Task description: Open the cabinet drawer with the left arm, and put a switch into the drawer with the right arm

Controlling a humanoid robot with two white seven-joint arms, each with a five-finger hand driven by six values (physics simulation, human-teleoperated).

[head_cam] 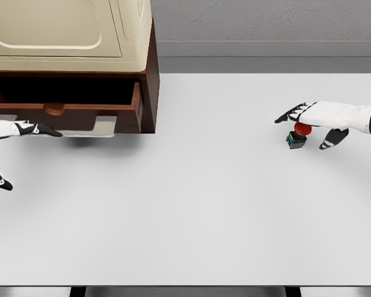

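A cream and dark-wood cabinet (74,37) stands at the table's back left, its brown drawer (62,111) pulled out with a dark hollow showing. My left hand (25,133) hovers just below the drawer front, fingers spread and holding nothing. Far to the right sits the switch (298,135), a small black box with a red button on top. My right hand (309,124) reaches over it from the right, fingers extended above the button and thumb hanging down beside it, not closed on it.
The white table (204,204) stretches between the cabinet and the switch. A grey wall runs behind it. The table's front edge lies near the bottom of the view.
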